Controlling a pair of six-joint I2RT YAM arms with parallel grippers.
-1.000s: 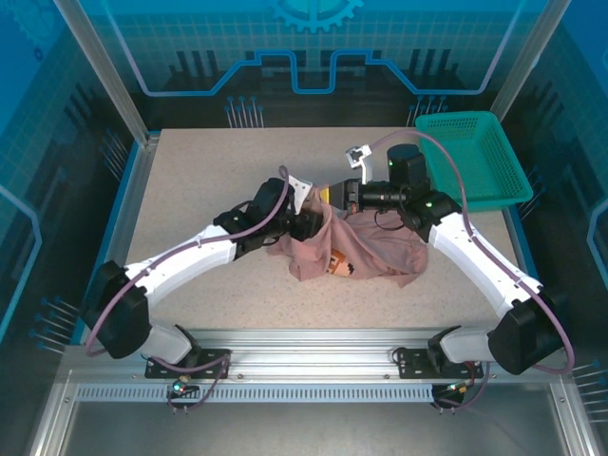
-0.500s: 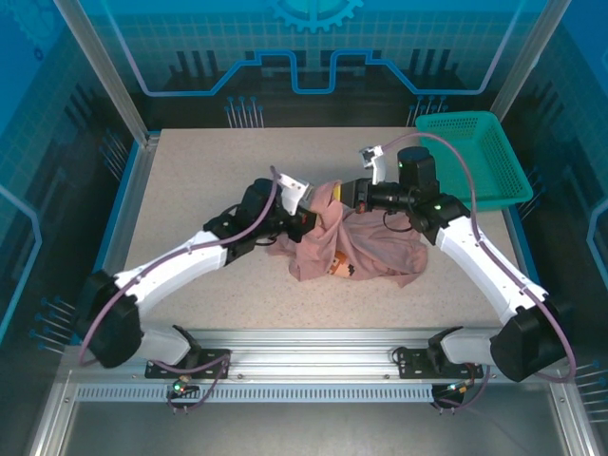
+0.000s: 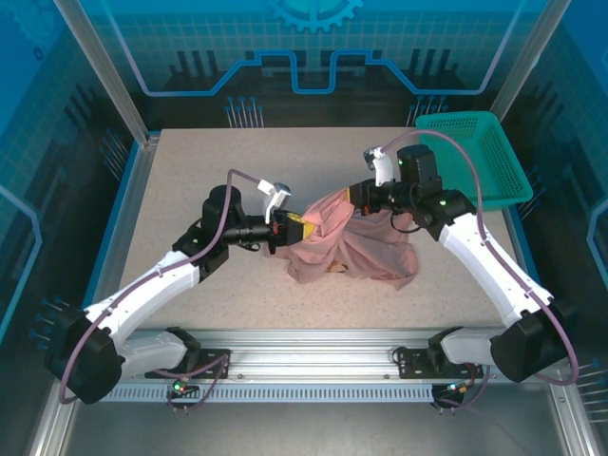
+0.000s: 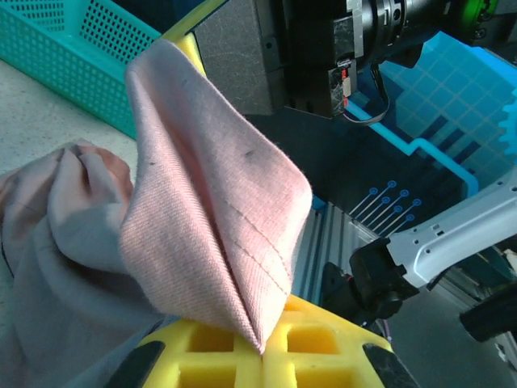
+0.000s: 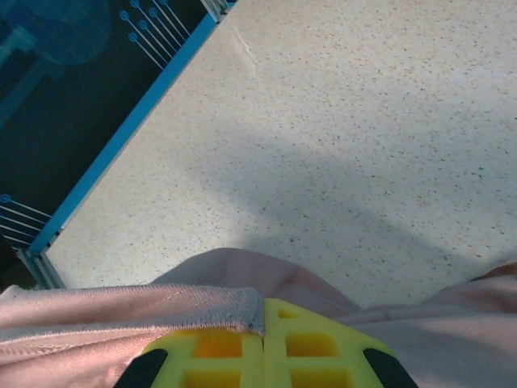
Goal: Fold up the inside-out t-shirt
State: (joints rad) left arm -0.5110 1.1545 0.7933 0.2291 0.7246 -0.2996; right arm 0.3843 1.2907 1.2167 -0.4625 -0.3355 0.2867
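Softly bunched twill t-shirt (image 3: 356, 249), speckled table (image 3: 209, 161)

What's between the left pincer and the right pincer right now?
A lifted span of the pink t-shirt, pinched at either end by the left pincer and the right pincer, as the top view shows.

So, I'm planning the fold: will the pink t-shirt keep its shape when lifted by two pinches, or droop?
Probably floppy: the t-shirt sags in loose folds between the left tool and the right tool, its bulk heaped on the table. Likely light, since each tool lifts it by a thin pinched edge. Pushed, it would probably bunch up rather than slide.
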